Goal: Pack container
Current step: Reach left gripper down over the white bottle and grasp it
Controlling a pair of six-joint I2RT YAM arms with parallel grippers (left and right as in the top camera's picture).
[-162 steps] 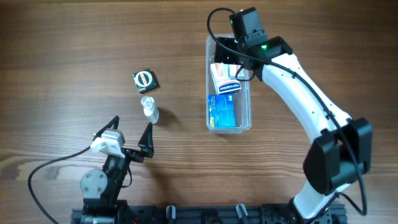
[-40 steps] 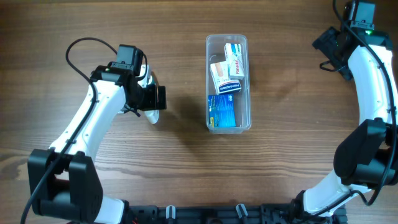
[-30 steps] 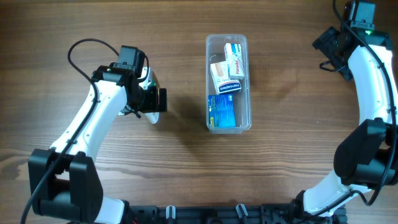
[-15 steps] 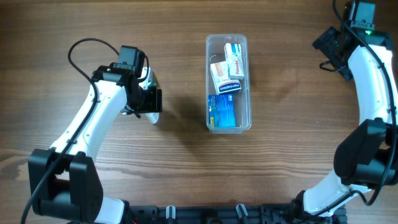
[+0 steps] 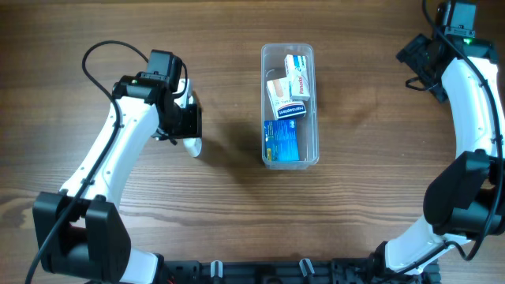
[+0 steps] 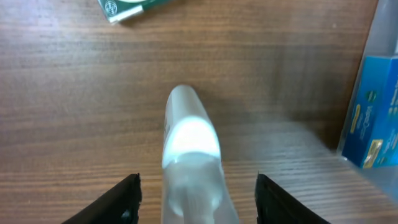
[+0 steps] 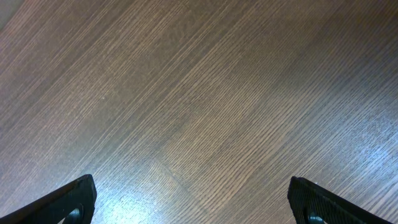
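We see the clear container (image 5: pixel 275 61) lying at the middle of the wooden surface (image 5: pixel 71 31), its long side running from near to far. A blue box (image 5: pixel 283 140) lies flat in its near half and white boxes (image 5: pixel 297 75) overlap in its far half, leaving a bare strip at the far end. To the left of it, well apart, the left hand (image 6: pixel 198 182) hangs low over a small white bottle (image 6: pixel 189 140) that lies on its side on the wood. The hand's two fingers (image 6: pixel 127 198) are spread, one on each side of the bottle. From the wrist camera we make out bare wood between each finger and the bottle, so this hand is open and grips nothing. In that same view a green box (image 6: pixel 127 7) lies beyond the bottle, cut off by the far edge, while the container's wall and the blue box show at the right edge. From above, the arm covers most of the bottle and only its near end sticks out. The right hand (image 7: pixel 191 186) is at the far right of the surface, well apart from the container. Its fingers stand wide apart over bare wood, open and holding nothing.
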